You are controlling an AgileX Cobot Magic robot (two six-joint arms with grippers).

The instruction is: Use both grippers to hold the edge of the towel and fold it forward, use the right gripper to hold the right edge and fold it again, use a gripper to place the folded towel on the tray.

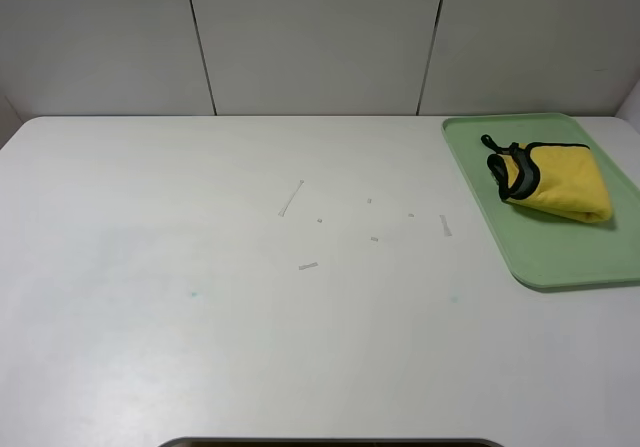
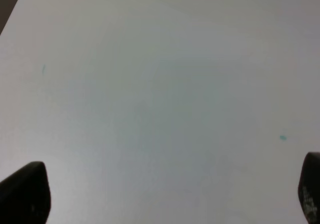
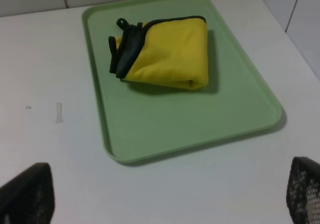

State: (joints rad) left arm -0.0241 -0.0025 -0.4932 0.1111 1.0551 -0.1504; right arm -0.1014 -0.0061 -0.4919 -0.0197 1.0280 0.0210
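With both sets of black two-finger jaws spread wide and holding nothing, the left gripper [image 2: 165, 194] hangs over bare white table [image 2: 160, 83] and the right gripper [image 3: 165, 194] sits just off the tray's near rim. Folded plush yellow towel [image 3: 170, 51], black-bound hem [image 3: 125, 53] bunched at one end, lies on the flat pale green plastic tray [image 3: 180, 119] at the table's far right.

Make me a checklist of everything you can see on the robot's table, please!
Surface: white table, with bits of tape and small teal marks.
Job's things: folded yellow towel lies on the green tray at the far right.
Clutter: nothing seen besides the tape bits.
Grippers: left gripper open over bare table; right gripper open, short of the tray. Both empty.
Cables: nothing seen.
Surroundings: pale wall panels behind the table.
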